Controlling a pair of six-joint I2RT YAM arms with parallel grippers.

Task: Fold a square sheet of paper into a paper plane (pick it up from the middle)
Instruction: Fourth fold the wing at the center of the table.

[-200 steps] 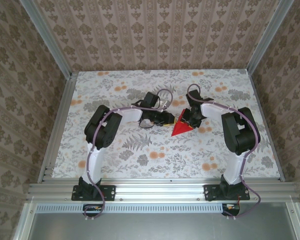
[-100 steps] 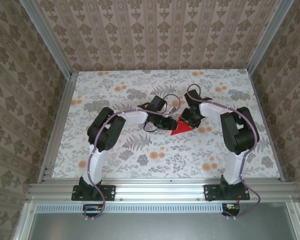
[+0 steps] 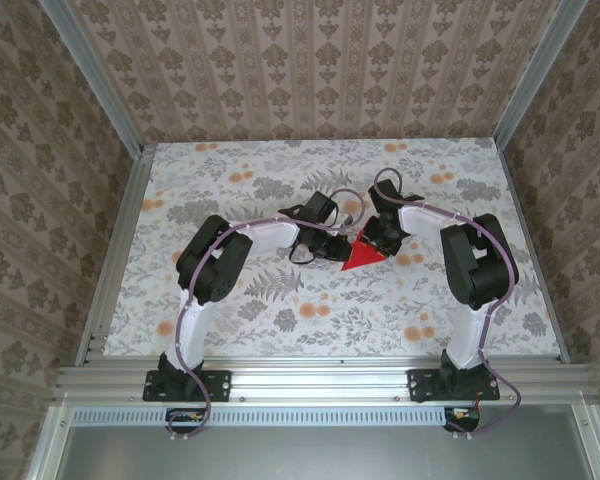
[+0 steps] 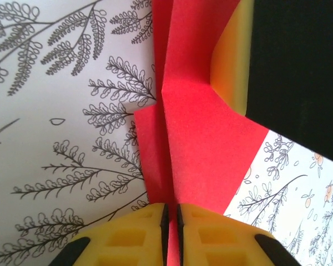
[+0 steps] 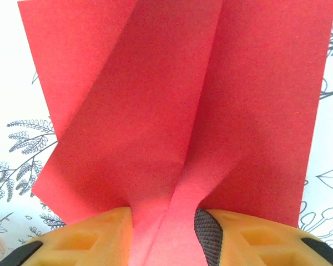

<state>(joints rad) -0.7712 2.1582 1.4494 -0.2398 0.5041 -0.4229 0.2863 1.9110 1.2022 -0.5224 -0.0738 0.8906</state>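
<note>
The red sheet of paper [image 3: 361, 256] is held just above the table's middle, and from above it looks like a small triangle pointing to the lower left. In the left wrist view the sheet of paper [image 4: 200, 133] stands as a folded ridge, and my left gripper [image 4: 170, 221] is shut on its lower edge at the crease. My left gripper [image 3: 341, 247] is at the paper's left side and my right gripper [image 3: 373, 238] at its upper right. The right gripper [image 5: 164, 235] is part open around a raised fold of the paper [image 5: 172, 94], which fans out beyond it.
The flower-patterned table [image 3: 280, 300] lies under both arms, walled by patterned panels and metal posts [image 3: 120, 130]. One yellow finger [image 4: 233, 55] of the right gripper presses the paper's far end in the left wrist view. Both arms reach inward and meet near the centre.
My left gripper has moved right up to the paper and closed on its crease. The paper's tip has drawn in slightly. The right gripper has kept its place.
</note>
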